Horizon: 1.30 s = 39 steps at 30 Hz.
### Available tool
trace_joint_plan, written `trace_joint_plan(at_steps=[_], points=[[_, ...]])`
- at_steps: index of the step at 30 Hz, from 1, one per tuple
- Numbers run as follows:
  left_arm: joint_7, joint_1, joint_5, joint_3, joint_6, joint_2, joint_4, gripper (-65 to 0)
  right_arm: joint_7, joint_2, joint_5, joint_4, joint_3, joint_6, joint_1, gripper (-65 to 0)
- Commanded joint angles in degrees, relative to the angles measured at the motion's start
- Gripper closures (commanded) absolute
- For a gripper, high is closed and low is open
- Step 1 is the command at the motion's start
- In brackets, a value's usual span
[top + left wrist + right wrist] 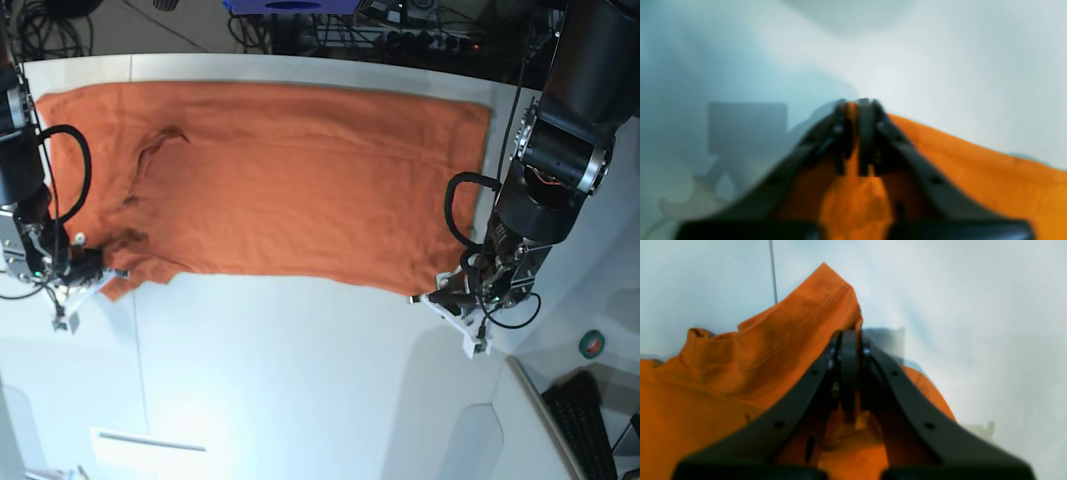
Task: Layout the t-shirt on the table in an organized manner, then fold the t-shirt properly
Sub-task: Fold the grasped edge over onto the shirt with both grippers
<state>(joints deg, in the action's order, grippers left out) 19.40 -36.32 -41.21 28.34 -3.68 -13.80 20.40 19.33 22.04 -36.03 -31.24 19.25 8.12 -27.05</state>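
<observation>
The orange t-shirt (pixel 290 180) lies spread flat across the far half of the white table (pixel 300 380), with its collar toward the left of the base view. My left gripper (pixel 428 296) is at the shirt's near right corner and is closing on the cloth. The left wrist view shows its fingertips (pixel 857 101) around orange fabric (pixel 973 166). My right gripper (pixel 108 274) is at the near left corner by the sleeve. It is shut on the t-shirt (pixel 740 356), with a hemmed edge rising past its tips (pixel 849 333).
A thin dark seam (pixel 772 273) runs across the table. Cables and gear line the far edge (pixel 400 30). A keyboard (pixel 590 410) and a small tape roll (pixel 592 343) sit off the table's right side. A pale strip (pixel 135 440) lies near the front.
</observation>
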Motion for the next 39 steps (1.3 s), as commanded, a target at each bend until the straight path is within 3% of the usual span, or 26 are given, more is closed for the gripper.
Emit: trace_joint_plan(at_steps=[1, 9, 12, 18, 21, 27, 39], points=[[1.74, -0.74, 0.02, -0.16, -0.14, 0.13, 0.21, 0.0, -1.0, 0.95, -0.5, -0.89, -0.3, 0.1, -1.66, 0.0], [2.01, 0.32, -0.06, -0.34, 0.21, -0.22, 4.87, 0.0, -1.44, 0.95, -0.58, -0.98, -0.39, 0.1, -1.66, 0.0], [1.92, 2.51, -0.15, -0.43, 0.3, -2.24, 8.74, 0.0, -3.9, 0.95, -0.41, -0.98, -4.52, 0.28, -0.25, 0.0], [1.92, 6.21, -0.33, -0.95, 0.3, -5.41, 17.53, 0.0, -4.34, 2.62, -0.23, -12.58, -10.67, 0.28, 6.17, 0.0], [2.1, 8.84, -0.33, -6.32, 0.3, -6.2, 21.66, 0.0, -4.26, 2.62, -0.23, -16.62, -12.34, 0.28, 8.37, 0.0], [11.42, 13.59, 0.02, -16.6, 0.03, -6.99, 31.16, 0.0, -4.26, 3.32, -0.23, -17.33, -13.22, 0.28, 9.33, 0.0], [21.0, 19.74, 0.02, -23.99, -0.05, -8.22, 42.5, 0.0, -4.87, 4.9, -0.23, -17.33, -13.22, 0.36, 9.95, 0.0]])
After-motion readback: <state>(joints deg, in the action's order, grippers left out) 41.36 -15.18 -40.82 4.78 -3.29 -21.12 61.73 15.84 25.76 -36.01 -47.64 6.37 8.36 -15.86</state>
